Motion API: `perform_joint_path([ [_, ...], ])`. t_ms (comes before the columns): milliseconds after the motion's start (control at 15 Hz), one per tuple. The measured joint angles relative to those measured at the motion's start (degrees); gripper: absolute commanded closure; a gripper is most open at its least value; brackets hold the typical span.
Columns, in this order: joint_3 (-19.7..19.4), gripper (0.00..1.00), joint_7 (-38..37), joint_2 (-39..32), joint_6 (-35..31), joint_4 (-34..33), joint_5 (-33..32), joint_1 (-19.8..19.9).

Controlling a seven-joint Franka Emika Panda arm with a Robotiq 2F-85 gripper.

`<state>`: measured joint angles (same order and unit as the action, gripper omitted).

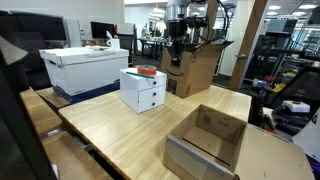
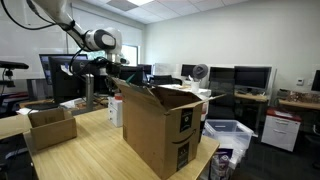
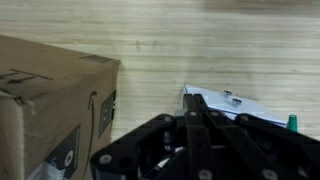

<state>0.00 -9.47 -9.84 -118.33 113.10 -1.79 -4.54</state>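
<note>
My gripper [image 3: 194,100] hangs high above the wooden table [image 3: 200,50] with its two black fingers pressed together and nothing between them. In the wrist view its tips sit over the edge of a white drawer unit [image 3: 240,106] with two small knobs. A tall brown cardboard box [image 3: 50,110] lies to the left of it. In an exterior view the gripper [image 1: 178,47] hovers between the white drawer unit [image 1: 143,90] and the tall cardboard box [image 1: 198,68]. It also shows in an exterior view [image 2: 112,92], behind the tall box [image 2: 158,128].
An open, low cardboard box [image 1: 208,140] sits at the table's near end and also shows in an exterior view [image 2: 50,127]. A white lidded storage box [image 1: 85,66] stands on a side table. Red and green items lie on top of the drawer unit [image 1: 146,70]. Desks with monitors [image 2: 250,78] fill the room.
</note>
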Motion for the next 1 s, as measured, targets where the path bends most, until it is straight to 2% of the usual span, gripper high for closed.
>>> perform_joint_path([
  [600, -1.45, 0.96, 0.92, 12.00, -3.07, 11.96, 0.34, 3.17],
  [667, -1.65, 0.71, 1.40, 13.91, -4.29, 14.45, 0.35, 3.56],
  [800, -2.01, 0.67, 1.56, 15.89, -5.14, 16.99, 0.45, 3.83],
  [1000, -2.50, 0.50, 1.88, 18.14, -5.31, 19.70, 2.13, 3.88],
])
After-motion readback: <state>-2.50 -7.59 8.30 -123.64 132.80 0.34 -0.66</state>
